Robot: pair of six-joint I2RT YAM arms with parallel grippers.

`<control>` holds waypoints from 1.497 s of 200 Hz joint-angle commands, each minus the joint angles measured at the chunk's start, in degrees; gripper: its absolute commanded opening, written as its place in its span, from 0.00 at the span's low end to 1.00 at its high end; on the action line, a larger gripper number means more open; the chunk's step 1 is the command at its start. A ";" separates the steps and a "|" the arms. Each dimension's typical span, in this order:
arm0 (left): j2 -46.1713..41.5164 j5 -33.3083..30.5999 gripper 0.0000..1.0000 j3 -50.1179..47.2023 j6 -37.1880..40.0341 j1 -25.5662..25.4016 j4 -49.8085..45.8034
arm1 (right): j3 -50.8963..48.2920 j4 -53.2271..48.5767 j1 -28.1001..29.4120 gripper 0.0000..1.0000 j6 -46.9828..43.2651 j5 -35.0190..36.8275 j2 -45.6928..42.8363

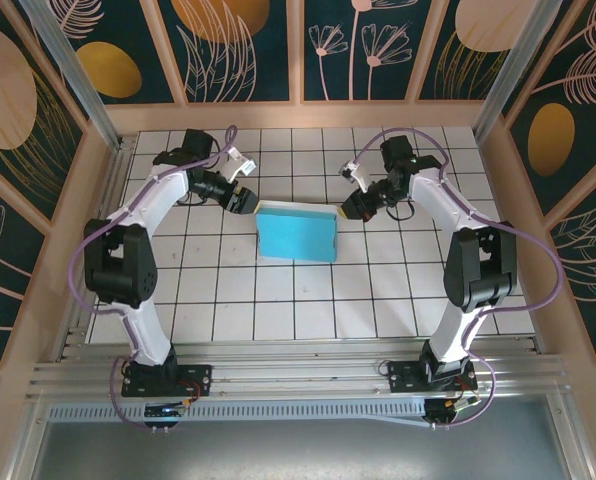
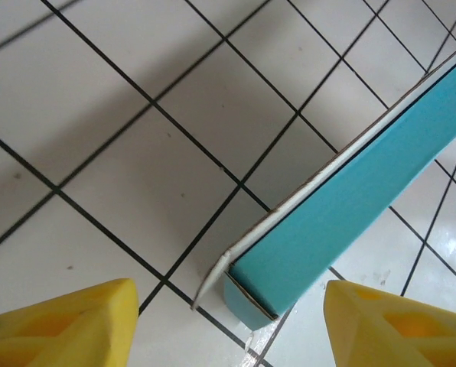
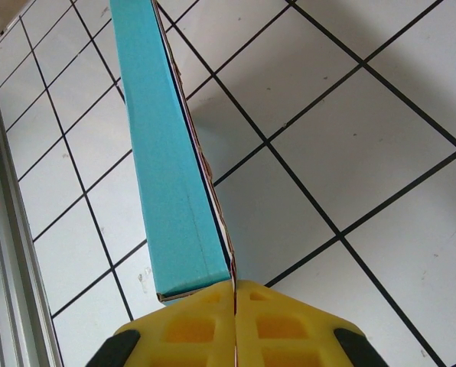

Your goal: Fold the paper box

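The paper box (image 1: 296, 233) is a turquoise rectangle with white edges, raised at its far side near the middle of the tiled table. My right gripper (image 1: 357, 206) is shut on its far right corner; in the right wrist view the yellow fingers (image 3: 213, 329) pinch the thin card edge of the paper box (image 3: 167, 168). At the box's far left corner my left gripper (image 1: 244, 199) stands open. The left wrist view has that corner of the paper box (image 2: 343, 206) between the spread yellow fingertips (image 2: 67, 325), touching neither, with a white flap sticking out.
The white tiled table (image 1: 278, 300) has free room in front of the box and to both sides. Wooden walls (image 1: 298, 115) enclose the far and side edges. An aluminium rail (image 1: 298, 375) runs along the near edge by the arm bases.
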 commanded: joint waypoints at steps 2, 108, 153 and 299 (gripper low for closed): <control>2.71 5.34 0.63 2.43 4.49 0.61 -4.74 | 0.06 -1.53 0.48 0.08 -1.37 -1.17 -2.30; 4.04 5.08 0.35 1.49 1.84 0.57 -1.49 | 0.38 -1.95 0.68 0.06 -0.83 -1.25 -1.96; 2.59 3.80 0.35 1.37 0.63 0.57 0.47 | 0.24 -1.99 0.69 0.06 -0.59 -0.98 -1.86; -9.37 5.25 0.13 -8.46 -21.63 0.48 19.13 | -6.53 17.14 4.56 0.05 13.91 15.05 -8.34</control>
